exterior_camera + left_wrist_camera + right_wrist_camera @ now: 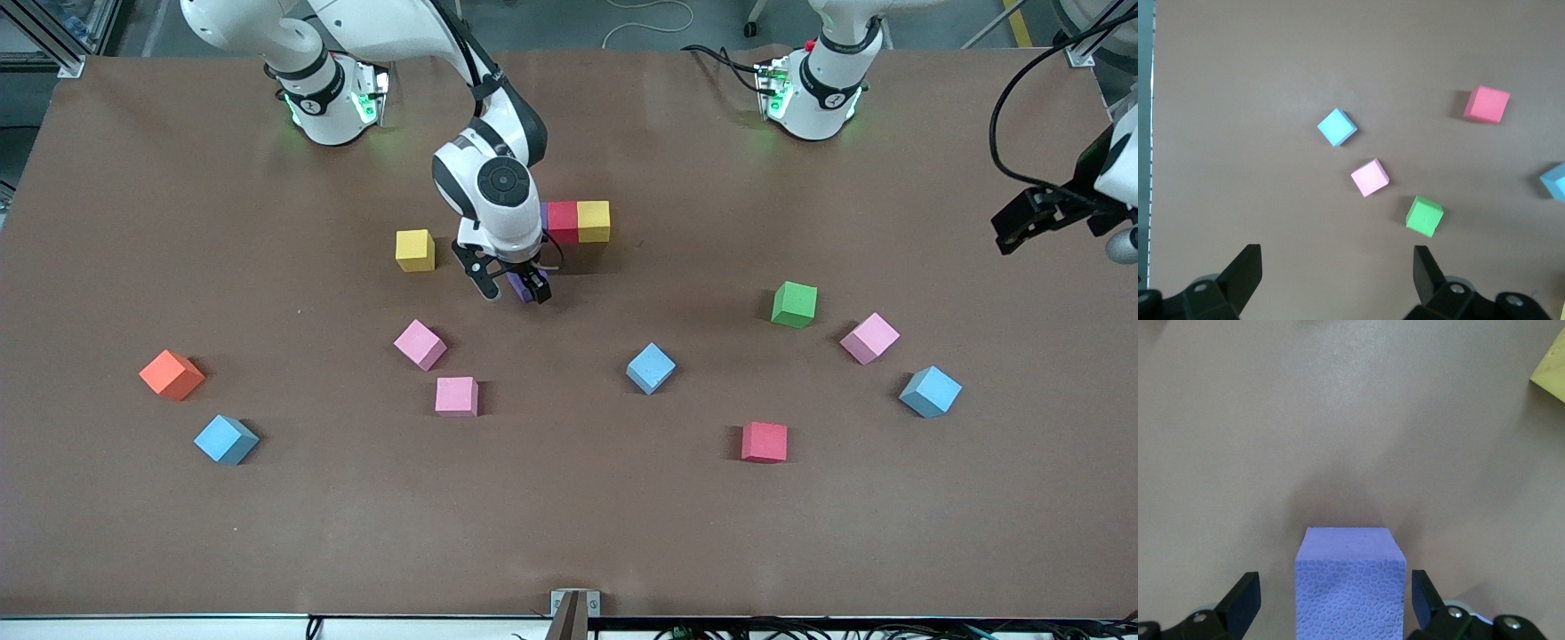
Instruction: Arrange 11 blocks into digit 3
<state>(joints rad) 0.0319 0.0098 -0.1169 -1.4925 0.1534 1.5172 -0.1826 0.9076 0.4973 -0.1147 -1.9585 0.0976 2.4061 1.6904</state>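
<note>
My right gripper (511,289) (1336,583) stands open around a purple block (524,290) (1350,587) on the table, with a gap on each side of it. Just farther from the camera lies a row of blocks: a sliver of purple (543,215), red (562,221) and yellow (593,220). Loose blocks lie around: yellow (415,250), three pink (420,344) (456,396) (869,338), light blue (651,367), green (794,304), red (765,442). My left gripper (1013,227) (1338,257) hangs open and empty over the left arm's end of the table.
An orange cube (172,374) and a blue cube (226,439) lie toward the right arm's end. Another blue cube (930,391) lies near the pink one at the left arm's end. The right arm's wrist hides part of the row.
</note>
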